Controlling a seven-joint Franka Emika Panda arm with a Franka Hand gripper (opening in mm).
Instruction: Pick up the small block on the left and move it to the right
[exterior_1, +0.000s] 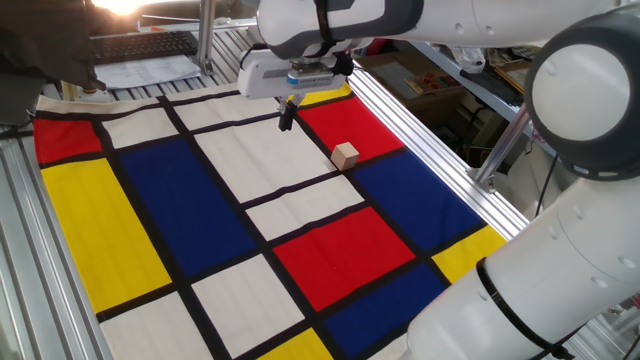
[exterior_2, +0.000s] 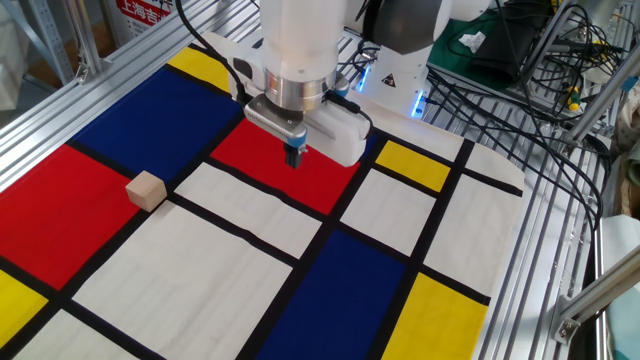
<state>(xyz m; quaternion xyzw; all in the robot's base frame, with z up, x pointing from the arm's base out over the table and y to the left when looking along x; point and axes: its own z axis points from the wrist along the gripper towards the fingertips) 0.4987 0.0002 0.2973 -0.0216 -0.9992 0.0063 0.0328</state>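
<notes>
Seen from one fixed view, the small block (exterior_1: 345, 155) sits alone on a red panel of the colour-block cloth (exterior_1: 180, 210) covering the counter, close to a black dividing line. The gripper (exterior_1: 286, 117) hangs above the cloth near the far edge, well apart from the block, up and to the left of it in frame. Its jaws are pressed together, holding nothing.

From the other fixed view, the block (exterior_2: 146, 190) rests at the corner of a red panel on the left of the cloth (exterior_2: 330, 290), beside the black stripe bordering a white panel. The gripper (exterior_2: 295, 156) hovers over a different red panel, well to the right of the block, jaws closed and empty
</notes>
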